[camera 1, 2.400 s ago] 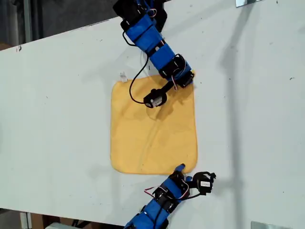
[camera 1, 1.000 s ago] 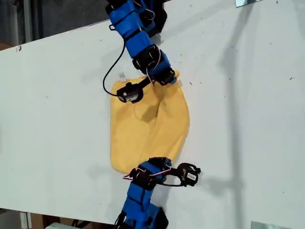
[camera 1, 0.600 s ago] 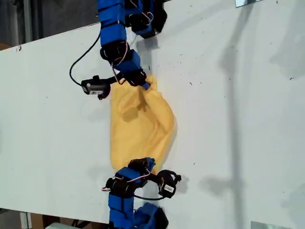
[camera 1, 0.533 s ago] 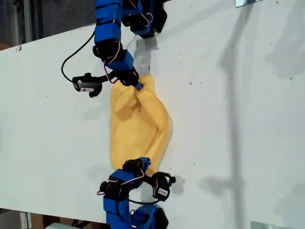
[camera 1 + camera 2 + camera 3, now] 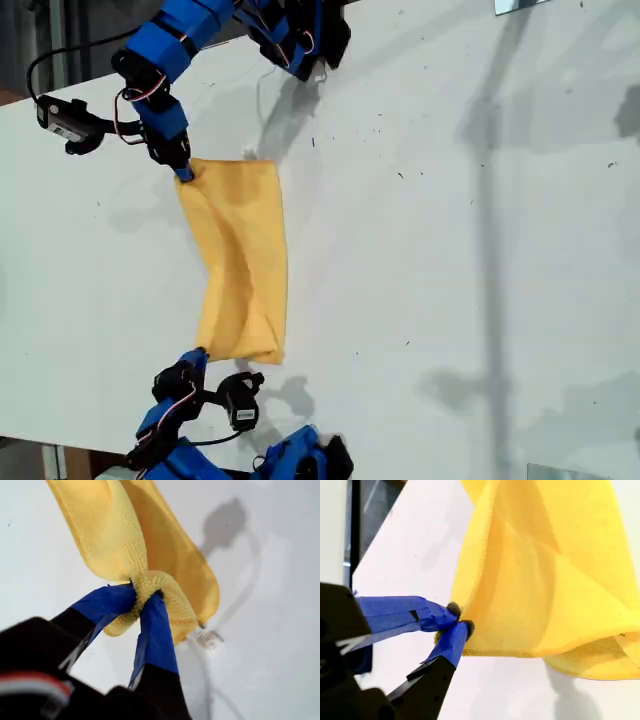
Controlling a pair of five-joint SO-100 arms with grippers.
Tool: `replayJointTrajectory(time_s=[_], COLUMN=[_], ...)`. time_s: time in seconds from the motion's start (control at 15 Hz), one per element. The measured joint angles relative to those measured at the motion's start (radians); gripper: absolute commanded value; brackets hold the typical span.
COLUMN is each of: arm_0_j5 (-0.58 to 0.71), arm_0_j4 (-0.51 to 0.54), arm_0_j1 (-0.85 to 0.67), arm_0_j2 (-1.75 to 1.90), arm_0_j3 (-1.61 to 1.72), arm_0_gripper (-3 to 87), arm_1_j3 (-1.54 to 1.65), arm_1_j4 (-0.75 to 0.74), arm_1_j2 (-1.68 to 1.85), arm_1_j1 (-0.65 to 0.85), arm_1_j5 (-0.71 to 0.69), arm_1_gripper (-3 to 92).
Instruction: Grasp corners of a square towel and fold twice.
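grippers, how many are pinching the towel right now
2. My first gripper is shut on a bunched towel corner beside the small white tag. My second gripper pinches another corner of the square towel, which lies folded on the table.

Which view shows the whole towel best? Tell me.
The exterior view: the towel shows there entire, doubled into a strip. Each wrist view shows only one end of it, bunched where my first claw or my second claw pinches it.
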Motion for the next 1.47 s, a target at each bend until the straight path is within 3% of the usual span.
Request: replayJointTrajectory(time_s=[0.33, 0.67, 0.93, 1.2, 1.47], arm_0_j5=[0.152, 0.221, 0.225, 0.153, 0.044], arm_0_j4=[-0.238, -0.229, -0.238, -0.279, -0.407], arm_0_j1=[-0.267, -0.342, -0.339, -0.236, -0.097], arm_0_j2=[-0.095, -0.485, -0.492, -0.011, 0.25], arm_0_j3=[0.126, -0.16, -0.104, 0.311, 0.652], arm_0_gripper=[-0.3, -0.3, -0.3, -0.3, -0.3], arm_1_j3=[0.014, 0.014, 0.054, 0.282, 0.546], arm_1_j4=[-0.25, -0.402, -0.403, -0.387, -0.391], arm_1_j2=[-0.252, -0.495, -0.456, -0.138, 0.041], arm_1_j1=[0.179, 0.235, 0.209, 0.14, 0.043], arm_1_j5=[-0.063, -0.106, -0.11, -0.101, -0.037], arm_1_gripper=[-0.1, -0.1, -0.1, -0.1, -0.1])
